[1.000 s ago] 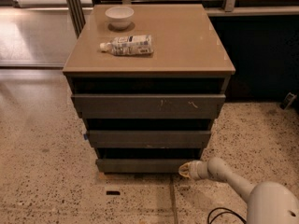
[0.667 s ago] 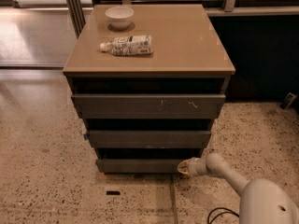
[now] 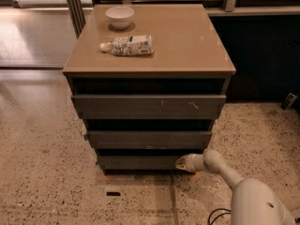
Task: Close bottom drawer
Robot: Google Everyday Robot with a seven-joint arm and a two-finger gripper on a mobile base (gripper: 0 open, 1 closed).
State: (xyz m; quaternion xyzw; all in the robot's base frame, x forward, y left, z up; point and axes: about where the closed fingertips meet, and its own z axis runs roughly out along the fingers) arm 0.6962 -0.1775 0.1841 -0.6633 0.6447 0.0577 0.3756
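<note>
At the bottom drawer (image 3: pixel 140 162) is the end effector (image 3: pixel 181 163).

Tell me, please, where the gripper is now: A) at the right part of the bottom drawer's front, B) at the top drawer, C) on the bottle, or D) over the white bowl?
A: the gripper sits low near the floor, at the right part of the bottom drawer front.
</note>
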